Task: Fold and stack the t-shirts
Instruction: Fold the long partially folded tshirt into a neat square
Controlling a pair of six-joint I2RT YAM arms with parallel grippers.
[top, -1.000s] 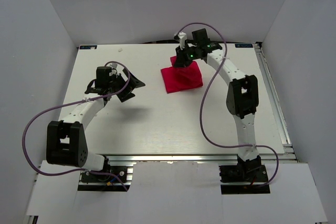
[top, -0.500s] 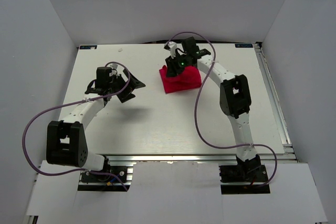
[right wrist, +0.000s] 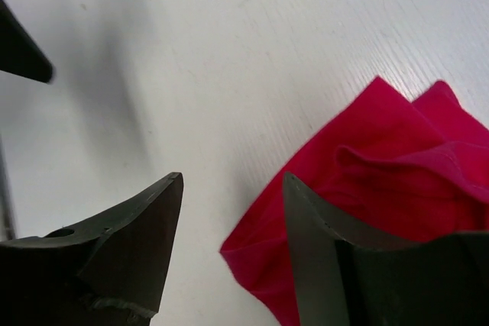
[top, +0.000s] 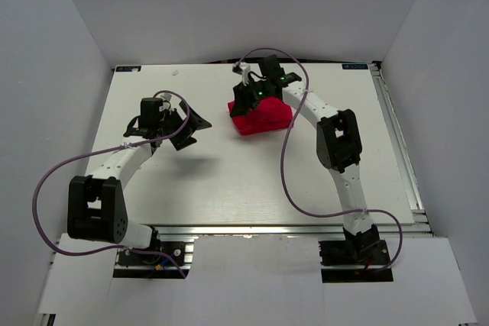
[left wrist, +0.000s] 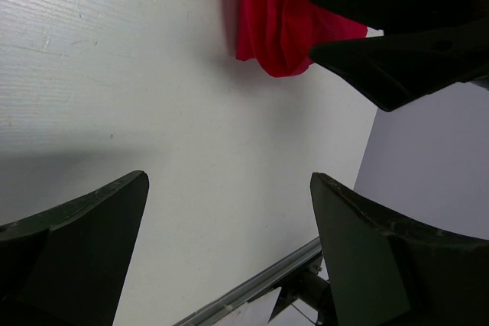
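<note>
The red t-shirt (top: 266, 118) lies folded into a small bundle at the back middle of the table. My right gripper (top: 246, 98) hovers over its left edge, jaws open and holding nothing. In the right wrist view the t-shirt (right wrist: 382, 166) lies to the right, its corner below the gap of the right gripper (right wrist: 233, 181). My left gripper (top: 191, 124) stands wide open and empty a little left of the shirt. Its wrist view shows the t-shirt (left wrist: 279, 20) ahead of the left gripper (left wrist: 229, 181), with the right gripper's dark fingers (left wrist: 397, 43) over the cloth.
The white table (top: 229, 181) is enclosed by pale walls on the left, back and right. A metal rail (top: 397, 143) runs along its right edge. The left gripper's fingertip (right wrist: 23, 55) shows at the right wrist view's upper left.
The right gripper moved left from the shirt's back edge to its left edge and opened, letting go of the cloth. The shirt is now more bunched. The left arm has not moved.
</note>
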